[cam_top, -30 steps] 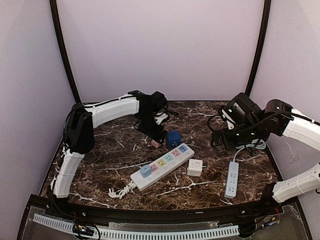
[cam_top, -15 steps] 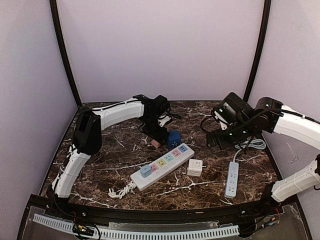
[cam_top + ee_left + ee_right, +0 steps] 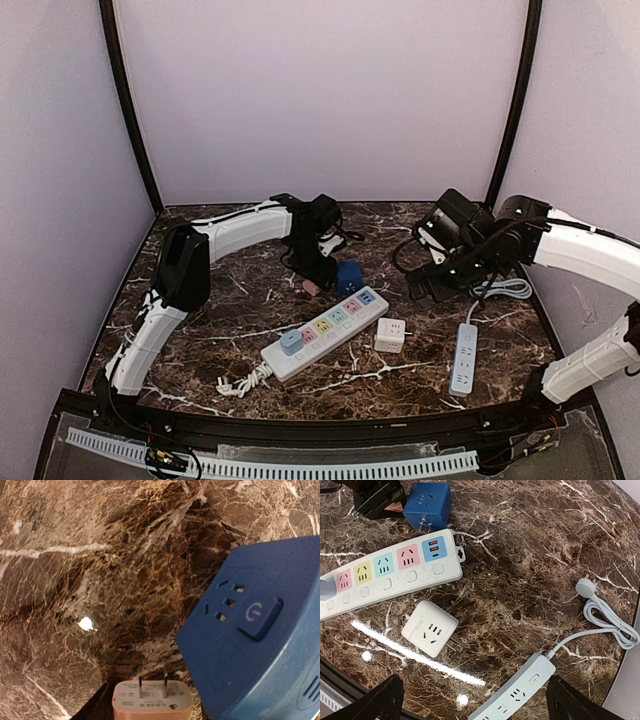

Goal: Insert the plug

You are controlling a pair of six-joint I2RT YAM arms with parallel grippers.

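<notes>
My left gripper (image 3: 313, 276) is closing around a small pink plug (image 3: 311, 288) on the marble table, just left of a blue cube socket (image 3: 348, 277). In the left wrist view the pink plug (image 3: 151, 700) sits at the bottom centre with its two prongs pointing away. The blue cube socket (image 3: 250, 645) fills the right side, close beside the plug but apart from it. My right gripper (image 3: 425, 285) is open and empty above the table's right part. Its dark fingertips (image 3: 380, 700) show at the bottom corners of the right wrist view.
A long white power strip (image 3: 325, 333) with coloured sockets lies diagonally mid-table, a blue plug in its near end. A white cube adapter (image 3: 390, 335) lies beside it. A small pale strip (image 3: 464, 358) with a coiled cable (image 3: 505, 290) lies at the right.
My right gripper has moved left toward the table's middle. My left arm has shifted right at the elbow, while its gripper stays by the blue cube with the pink plug.
</notes>
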